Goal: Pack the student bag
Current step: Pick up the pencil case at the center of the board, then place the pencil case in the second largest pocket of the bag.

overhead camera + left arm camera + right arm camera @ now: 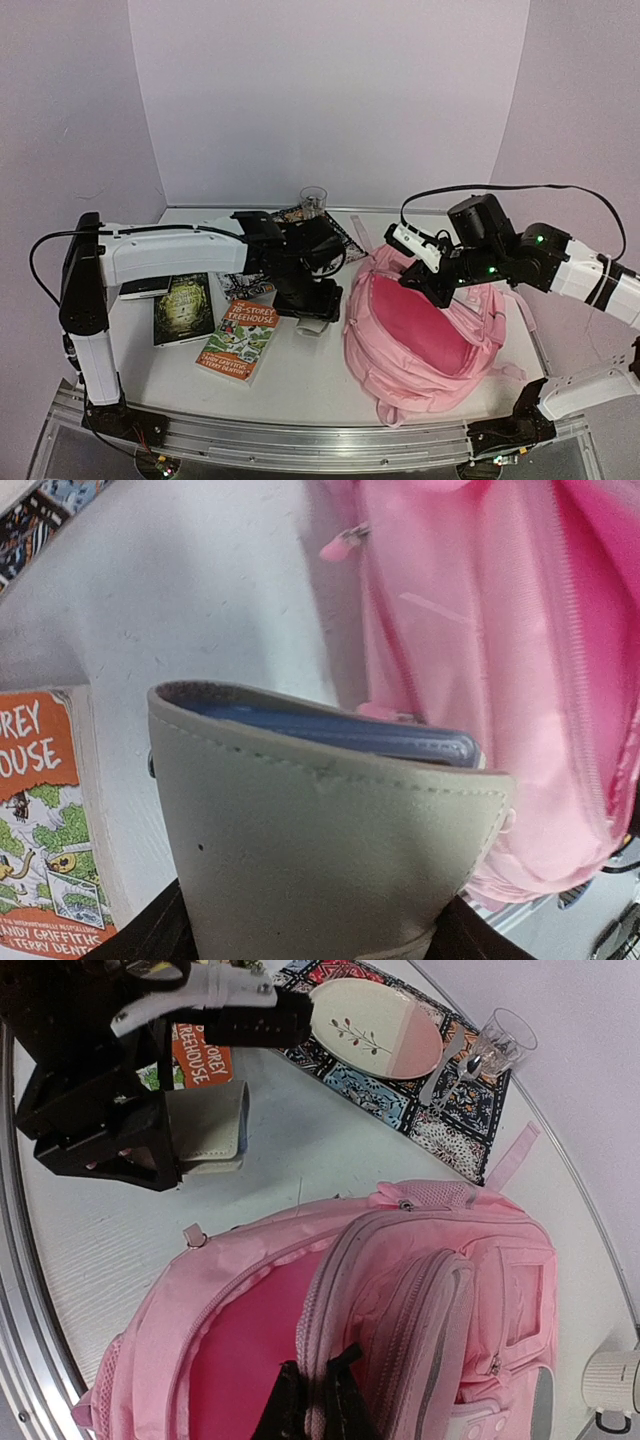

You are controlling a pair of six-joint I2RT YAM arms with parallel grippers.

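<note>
The left hand (168, 1145) gripped a beige wallet (330, 850) beside the student bag (400, 385), which the right hand (310, 1405) pinched open. Apparently nothing was packed yet, and the Treehouse book (237, 340) lay on the tabletop (300, 375).

Backpack (420, 330): soft pink cloth, matt. Case (320, 850): beige, leather-look, smooth, stitched edge. Book (237, 340) cover: glossy paper. Glass (497, 1045): clear. Surface (90, 1250): white, matt, faint grain.

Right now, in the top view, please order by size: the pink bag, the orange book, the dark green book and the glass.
1. student bag
2. orange book and dark green book, about alike, so not ranked
3. glass
</note>
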